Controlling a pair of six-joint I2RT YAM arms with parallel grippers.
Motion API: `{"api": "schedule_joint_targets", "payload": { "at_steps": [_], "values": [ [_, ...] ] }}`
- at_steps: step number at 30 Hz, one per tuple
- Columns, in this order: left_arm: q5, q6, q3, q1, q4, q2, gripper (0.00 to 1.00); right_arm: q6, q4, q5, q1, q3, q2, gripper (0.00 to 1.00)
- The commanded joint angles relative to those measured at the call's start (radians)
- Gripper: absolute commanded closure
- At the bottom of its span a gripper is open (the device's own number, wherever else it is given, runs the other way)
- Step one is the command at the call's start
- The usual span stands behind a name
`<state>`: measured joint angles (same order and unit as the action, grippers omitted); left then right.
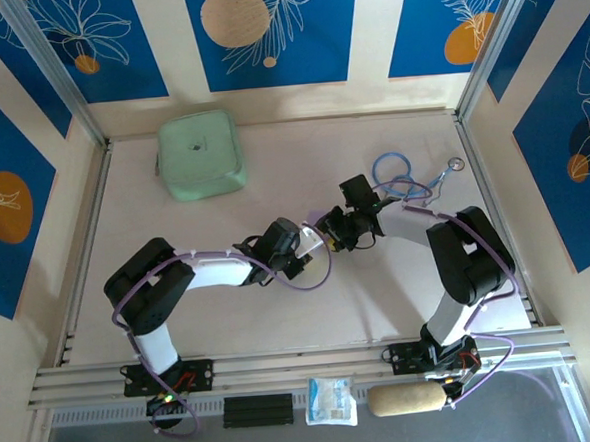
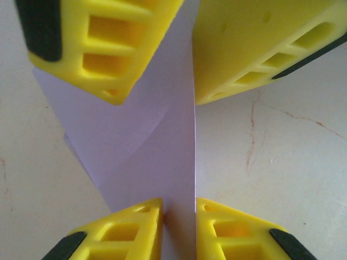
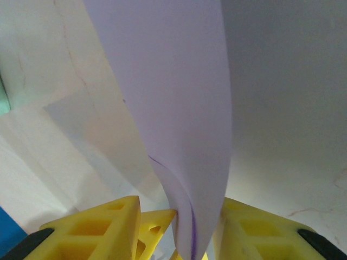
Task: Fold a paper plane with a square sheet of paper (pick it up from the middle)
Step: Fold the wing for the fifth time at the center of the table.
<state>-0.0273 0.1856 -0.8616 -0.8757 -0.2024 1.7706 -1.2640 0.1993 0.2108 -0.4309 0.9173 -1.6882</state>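
Lilac paper [image 2: 142, 135] loosely between jaws of left end effector [image 2: 179, 202]; right end effector [image 3: 180, 200] parted around it.

Left arm [image 1: 213, 271] and right arm [image 1: 466, 259] bent inward, grippers nose to nose.
The left gripper [image 2: 179, 205] and the right gripper [image 3: 179, 203] faced each other closely. The right's jaws stood apart and the left's showed a narrow gap, each pair straddling the lilac sheet [image 2: 141, 141].
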Motion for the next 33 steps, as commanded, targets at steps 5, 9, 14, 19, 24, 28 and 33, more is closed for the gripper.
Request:
{"api": "schedule_joint_targets", "payload": {
  "at_steps": [5,9,14,19,24,28,33],
  "values": [
    [0.029,0.002,0.024,-0.009,-0.026,0.009,0.79,0.039,0.084,0.025,0.006,0.035,-0.039,0.7],
    [0.035,-0.005,0.03,-0.01,-0.031,0.011,0.79,0.051,0.089,0.03,0.004,0.037,-0.032,0.85],
    [0.049,-0.035,0.033,-0.009,-0.038,0.013,0.68,0.063,0.109,0.026,0.004,0.041,-0.021,0.94],
    [0.052,-0.073,0.045,-0.008,-0.059,0.021,0.67,0.063,0.117,0.03,0.004,0.048,-0.021,0.95],
    [0.049,-0.084,0.046,-0.009,-0.059,0.027,0.68,0.061,0.122,0.042,0.002,0.06,-0.03,0.95],
    [0.056,-0.094,0.045,-0.008,-0.058,0.035,0.7,0.063,0.132,0.045,0.001,0.07,-0.037,0.95],
    [0.064,-0.107,0.049,-0.008,-0.064,0.039,0.75,0.061,0.143,0.045,0.0,0.072,-0.036,0.94]
  ]
}}
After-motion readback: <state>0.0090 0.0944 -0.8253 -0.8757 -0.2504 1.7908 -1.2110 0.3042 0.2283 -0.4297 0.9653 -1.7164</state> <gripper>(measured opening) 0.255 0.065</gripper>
